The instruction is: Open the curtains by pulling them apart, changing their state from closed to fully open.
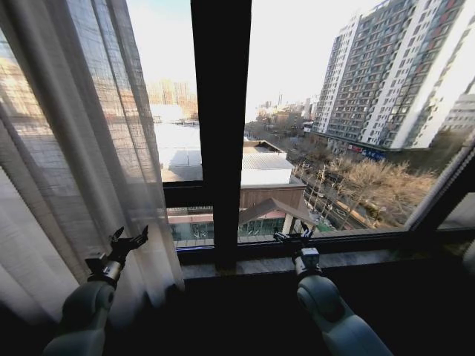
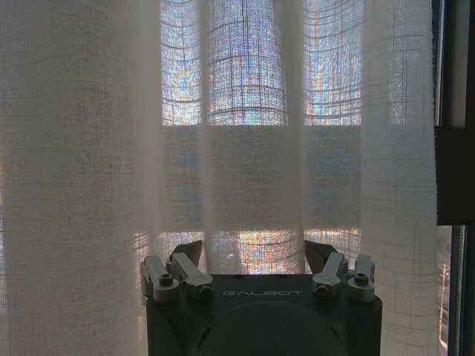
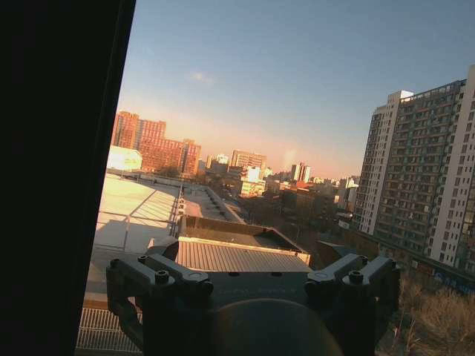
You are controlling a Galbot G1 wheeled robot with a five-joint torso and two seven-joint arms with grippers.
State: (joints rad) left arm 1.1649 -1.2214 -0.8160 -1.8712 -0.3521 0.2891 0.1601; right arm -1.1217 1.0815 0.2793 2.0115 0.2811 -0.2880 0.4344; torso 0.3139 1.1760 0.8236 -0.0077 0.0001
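Looking down from the head camera, we see the sheer off-white curtain panel (image 1: 82, 148) gathered on the left side of the window, its long pleats hanging from the top of the view down past the sill, with sunlit buildings showing faintly through the weave. A second panel edge (image 1: 445, 185) runs as a pale diagonal strip at the far right, against the window frame there. Between them the glass is uncovered on both sides of the dark central window bar (image 1: 220, 133), and the city lies beyond it. Our left gripper (image 1: 128, 243) is raised in front of the lower part of the left panel, its fingers spread wide with nothing between them; we cannot tell whether they touch the fabric. In the left wrist view the same gripper (image 2: 256, 263) faces the pleated cloth (image 2: 245, 148) squarely, fingers (image 2: 185, 259) apart and clear of any fold. Our right gripper (image 1: 295, 236) sits just to the right of the central bar, near the window sill (image 1: 356, 259), also spread wide and holding nothing. Its wrist camera looks past the gripper (image 3: 252, 278) at open sky and rooftops, with the dark bar (image 3: 52, 178) along one side.
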